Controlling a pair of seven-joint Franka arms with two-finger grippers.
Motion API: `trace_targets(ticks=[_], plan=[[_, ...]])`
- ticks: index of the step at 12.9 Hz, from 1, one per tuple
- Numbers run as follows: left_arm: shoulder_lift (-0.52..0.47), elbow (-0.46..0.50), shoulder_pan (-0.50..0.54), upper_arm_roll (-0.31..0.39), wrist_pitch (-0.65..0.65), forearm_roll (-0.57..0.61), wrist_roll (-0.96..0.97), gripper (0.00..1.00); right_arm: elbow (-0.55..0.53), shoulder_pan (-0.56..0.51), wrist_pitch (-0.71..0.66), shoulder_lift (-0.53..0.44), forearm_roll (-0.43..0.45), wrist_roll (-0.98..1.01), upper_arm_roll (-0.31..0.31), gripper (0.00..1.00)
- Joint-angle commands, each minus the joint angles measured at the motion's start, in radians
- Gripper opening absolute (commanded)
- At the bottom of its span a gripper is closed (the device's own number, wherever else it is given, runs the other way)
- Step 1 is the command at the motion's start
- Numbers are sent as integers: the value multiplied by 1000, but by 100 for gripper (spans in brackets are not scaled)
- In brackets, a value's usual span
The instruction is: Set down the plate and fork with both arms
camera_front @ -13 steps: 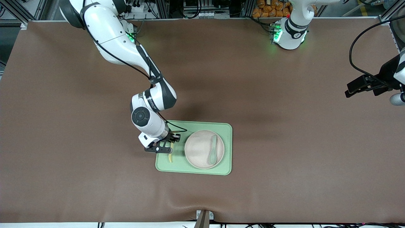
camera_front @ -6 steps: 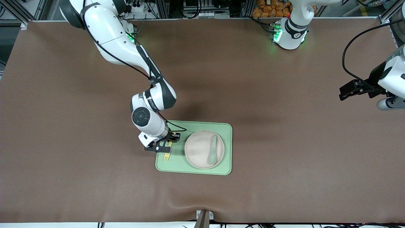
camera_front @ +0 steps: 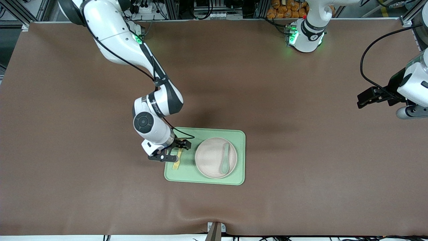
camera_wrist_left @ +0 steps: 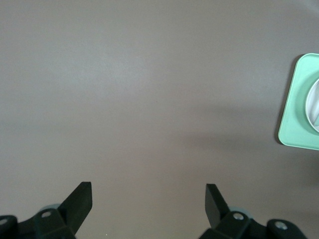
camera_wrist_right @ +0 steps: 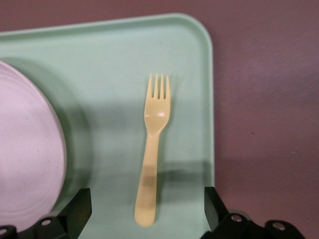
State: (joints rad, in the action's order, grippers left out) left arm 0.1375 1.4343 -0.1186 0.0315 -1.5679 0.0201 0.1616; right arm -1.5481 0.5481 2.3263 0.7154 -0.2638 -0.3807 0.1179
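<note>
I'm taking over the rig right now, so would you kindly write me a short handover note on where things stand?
Right gripper: jaws open, holding nothing, just above the fork's handle end.
Left gripper: jaws open, empty, waiting over bare table at the left arm's end.
Fork: flat on the tray, beside the plate, toward the right arm's end, released.
Plate: on the tray, with a spoon lying in it.
Done: plate and fork both sit on the tray.
Left: probably only lifting the right arm clear.
</note>
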Motion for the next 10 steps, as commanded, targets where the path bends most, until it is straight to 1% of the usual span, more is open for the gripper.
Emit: trace_targets(ticks=[1, 2, 4, 6, 8, 9, 10], plan=[[-9, -5, 7, -1, -4, 23, 18, 100, -30, -2, -109, -108, -9, 112, 75, 100], [-12, -3, 10, 1, -1, 23, 13, 100, -30, -4, -146, -135, -9, 170, 110, 100], [-19, -3, 10, 4, 5, 23, 9, 100, -30, -2, -218, -198, -9, 203, 182, 100], [-19, -3, 10, 5, 5, 24, 13, 100, -29, -2, -341, -275, -9, 235, 267, 100], [-19, -3, 8, 5, 3, 24, 15, 100, -30, -2, -468, -338, -9, 339, 346, 100], [-19, -3, 10, 5, 3, 24, 15, 100, -30, -11, -520, -365, -9, 370, 377, 100], [-19, -3, 10, 5, 3, 24, 15, 100, -30, -46, -574, -401, -8, 400, 387, 100]])
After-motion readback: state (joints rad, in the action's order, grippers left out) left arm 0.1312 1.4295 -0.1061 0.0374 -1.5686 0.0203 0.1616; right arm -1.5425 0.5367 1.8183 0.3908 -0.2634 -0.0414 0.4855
